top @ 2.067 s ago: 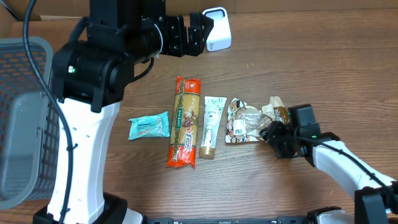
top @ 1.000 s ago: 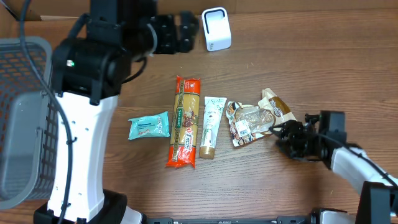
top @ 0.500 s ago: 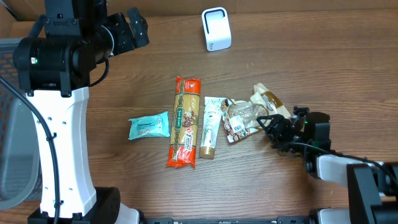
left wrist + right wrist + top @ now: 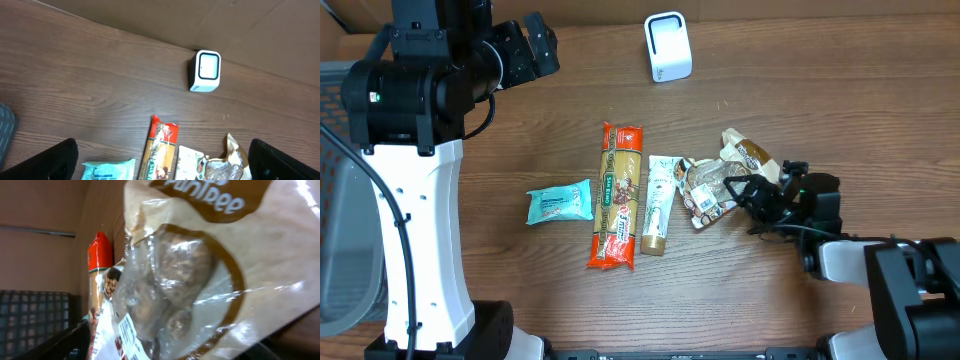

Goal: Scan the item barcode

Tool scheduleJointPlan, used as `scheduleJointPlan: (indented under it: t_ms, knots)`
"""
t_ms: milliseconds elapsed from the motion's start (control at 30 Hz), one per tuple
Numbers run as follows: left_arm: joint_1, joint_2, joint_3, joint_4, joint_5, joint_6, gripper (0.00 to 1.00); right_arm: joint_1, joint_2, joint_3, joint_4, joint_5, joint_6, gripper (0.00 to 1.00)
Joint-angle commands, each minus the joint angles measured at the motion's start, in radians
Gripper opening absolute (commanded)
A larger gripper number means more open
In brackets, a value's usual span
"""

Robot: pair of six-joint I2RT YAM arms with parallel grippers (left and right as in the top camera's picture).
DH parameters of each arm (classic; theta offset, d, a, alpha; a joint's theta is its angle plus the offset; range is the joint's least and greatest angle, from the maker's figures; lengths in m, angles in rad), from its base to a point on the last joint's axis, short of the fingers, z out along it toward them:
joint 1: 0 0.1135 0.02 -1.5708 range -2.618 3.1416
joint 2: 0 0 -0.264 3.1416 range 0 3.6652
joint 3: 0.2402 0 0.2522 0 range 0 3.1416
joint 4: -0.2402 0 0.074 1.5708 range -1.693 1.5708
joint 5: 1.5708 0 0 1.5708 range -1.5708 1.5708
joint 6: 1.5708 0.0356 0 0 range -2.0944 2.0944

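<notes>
**Bag between the jaws, scanner not yet reached**

The right pincer (image 4: pixel 752 198) lies low over the table (image 4: pixel 840 110). Its jaws are spread, and the near end of the snack bag (image 4: pixel 715 188) sits between them. No pinch on the bag shows. The right wrist view is filled by the bag's clear window and brown print, with a white barcode label (image 4: pixel 127 330) on its face.

The bag rests flat on the table, up against the tube (image 4: pixel 658 205). Beyond the tube lie the pasta packet (image 4: pixel 617 197) and the teal packet (image 4: pixel 560 203). The scanner (image 4: pixel 667 45) stands at the far edge, well apart from every item. The left pincer (image 4: pixel 542 42) hangs wide open and empty, high at the far left.

The task looks to be near its start, since no item is at the scanner. What is left is to close on the bag, lift it, carry it across, and turn the label toward the scanner's window.
</notes>
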Motion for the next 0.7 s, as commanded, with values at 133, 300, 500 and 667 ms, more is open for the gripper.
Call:
scheduleJointPlan:
  t_ms: [133,300,500,667]
  knots:
    - [0.003,0.008,0.006,0.001,-0.013,-0.021,0.99,0.137,0.178,0.047,0.076,0.295,-0.092,0.75]
    - [0.002,0.008,0.006,0.001,-0.013,-0.021,1.00,0.100,0.204,0.077,0.034,0.230,-0.113,0.31]
    - [0.003,0.008,0.006,0.001,-0.013,-0.021,1.00,-0.072,0.204,0.077,0.048,-0.095,-0.117,0.09]
    - [0.003,0.008,0.006,0.001,-0.013,-0.021,1.00,-0.224,0.203,0.077,0.127,-0.414,-0.114,0.04]
